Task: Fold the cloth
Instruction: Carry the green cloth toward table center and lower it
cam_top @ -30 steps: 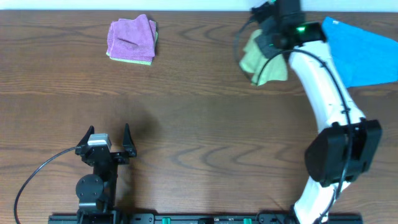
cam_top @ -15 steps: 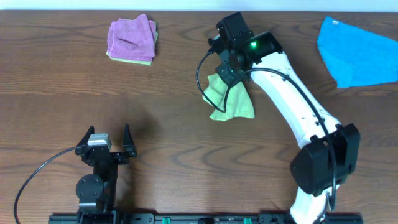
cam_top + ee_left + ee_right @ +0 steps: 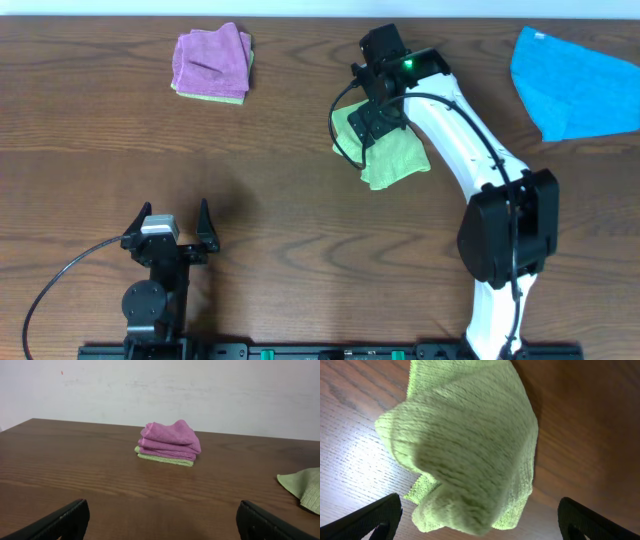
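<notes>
Right gripper hangs spread wide, gripping nothing; directly beneath it the lime-green soft towelling cloth lies crumpled on the brown wooden table, right of centre; left gripper, equally wide and empty, sits well apart; right arm's clearly nearer.

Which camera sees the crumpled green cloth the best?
The right wrist camera: the cloth fills the picture, all bunched up, and you can see its fuzzy weave. From overhead the cloth looks small, and the right arm covers part of it. The left wrist camera catches only one edge.
</notes>
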{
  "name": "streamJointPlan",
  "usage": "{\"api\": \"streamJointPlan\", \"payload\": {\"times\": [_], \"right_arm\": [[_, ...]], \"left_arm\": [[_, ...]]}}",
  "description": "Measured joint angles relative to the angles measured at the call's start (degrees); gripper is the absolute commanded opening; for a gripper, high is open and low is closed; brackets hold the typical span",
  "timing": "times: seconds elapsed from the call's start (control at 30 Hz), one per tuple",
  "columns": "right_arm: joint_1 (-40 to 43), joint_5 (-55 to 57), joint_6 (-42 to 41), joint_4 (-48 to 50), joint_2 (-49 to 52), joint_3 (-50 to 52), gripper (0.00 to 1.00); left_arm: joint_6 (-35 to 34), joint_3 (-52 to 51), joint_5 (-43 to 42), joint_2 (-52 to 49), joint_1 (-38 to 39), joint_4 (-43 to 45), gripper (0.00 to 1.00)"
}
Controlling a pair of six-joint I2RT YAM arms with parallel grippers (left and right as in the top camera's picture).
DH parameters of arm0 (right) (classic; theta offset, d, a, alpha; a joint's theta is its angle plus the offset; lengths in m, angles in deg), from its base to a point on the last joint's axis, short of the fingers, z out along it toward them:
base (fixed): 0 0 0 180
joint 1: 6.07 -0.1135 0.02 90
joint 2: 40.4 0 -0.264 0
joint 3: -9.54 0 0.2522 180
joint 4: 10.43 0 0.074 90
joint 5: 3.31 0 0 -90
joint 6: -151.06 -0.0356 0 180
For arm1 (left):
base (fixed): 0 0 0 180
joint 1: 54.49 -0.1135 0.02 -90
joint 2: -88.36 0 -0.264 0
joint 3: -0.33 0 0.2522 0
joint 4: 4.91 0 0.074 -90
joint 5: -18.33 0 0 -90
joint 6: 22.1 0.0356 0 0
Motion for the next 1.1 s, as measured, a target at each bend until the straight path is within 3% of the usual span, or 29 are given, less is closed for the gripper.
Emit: {"api": "streamJointPlan", "payload": {"times": [0.27,0.43,0.47,0.5,0.53,0.57,0.6,0.63,0.8,0.93,1.1], "right_arm": [[3.1,-2.9,-4.3,-9.6,-0.1,0.2,0.99],[2.8,-9.0,-4.0,-2.6,-0.1,5.3,0.97],[2.8,-10.4,-3.8,-0.5,-0.1,7.1,0.92],[2.8,-11.6,-3.3,1.0,-0.1,8.5,0.79],[2.8,-12.7,-3.0,2.6,-0.1,9.6,0.65],[2.8,-14.1,-2.9,5.0,-0.1,11.0,0.45],[2.8,-14.7,-2.4,6.1,-0.1,11.6,0.33],[2.8,-15.2,-2.4,8.0,-0.1,12.4,0.28],[3.6,-14.6,-2.2,13.4,-0.1,13.6,0.15],[6.2,-5.5,-4.5,17.1,-0.1,13.7,0.01],[10.7,6.3,-11.1,21.6,-0.1,13.7,0.01]], "left_arm": [[0.0,0.0,0.0,0.0,0.0,0.0,0.95],[0.0,0.0,0.0,0.0,0.0,0.0,0.95],[0.0,0.0,0.0,0.0,0.0,0.0,0.95],[0.0,0.0,0.0,0.0,0.0,0.0,0.95],[0.0,0.0,0.0,0.0,0.0,0.0,0.95],[0.0,0.0,0.0,0.0,0.0,0.0,0.95],[0.0,0.0,0.0,0.0,0.0,0.0,0.95],[0.0,0.0,0.0,0.0,0.0,0.0,0.95],[0.0,0.0,0.0,0.0,0.0,0.0,0.95],[0.0,0.0,0.0,0.0,0.0,0.0,0.95],[0.0,0.0,0.0,0.0,0.0,0.0,0.95]]}}
